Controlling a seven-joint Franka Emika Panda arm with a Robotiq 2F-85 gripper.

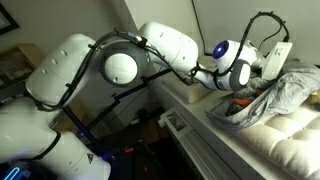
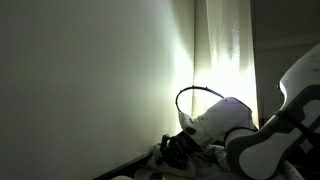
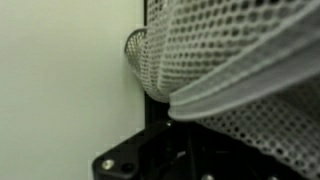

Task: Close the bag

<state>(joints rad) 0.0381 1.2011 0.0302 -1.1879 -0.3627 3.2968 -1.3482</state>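
Wrist view reveals bag (image 3: 235, 60) is mesh.

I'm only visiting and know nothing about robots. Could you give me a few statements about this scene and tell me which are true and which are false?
1. The bag lies on a cream cushioned surface. True.
2. The robot arm is black. False: the arm is white.
3. The bag is plainly empty. False: orange and red items show in it.
4. In the wrist view, mesh-like fabric fills most of the picture's right half. True.
5. In an exterior view, a dark cable loops above the arm. True.
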